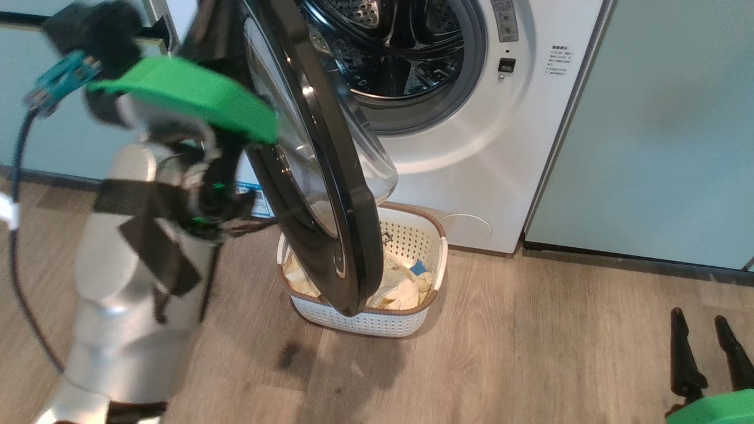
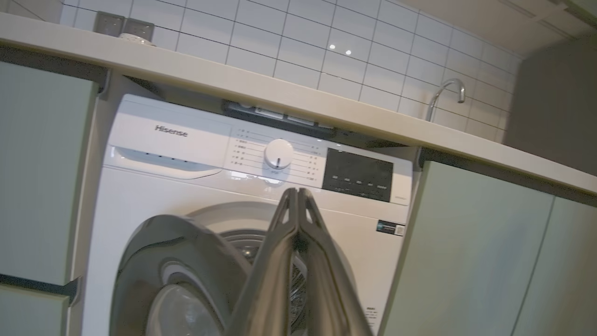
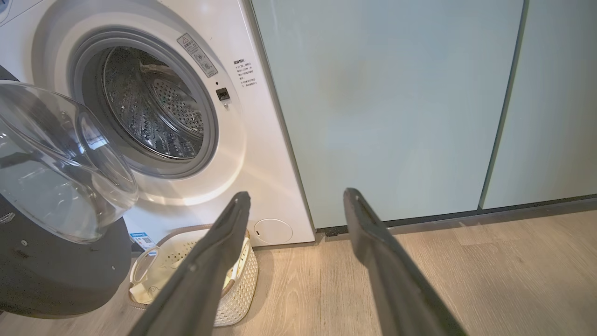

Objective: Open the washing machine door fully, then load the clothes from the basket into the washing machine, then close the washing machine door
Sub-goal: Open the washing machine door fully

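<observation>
The washing machine has its steel drum exposed. The washing machine door stands about half open, edge-on to me, its glass bowl facing the drum. Under the door's lower edge, the basket on the floor holds pale yellow clothes. My left arm reaches in on the door's outer side. The left gripper is shut on nothing and points at the control panel above the door. At the lower right, the right gripper hangs open and empty; from the right gripper, the basket is ahead and left.
Pale teal cabinet doors flank the washer on both sides. A worktop with a tap runs above it. Wood floor spreads out to the right of the basket. A black cable hangs along my left arm.
</observation>
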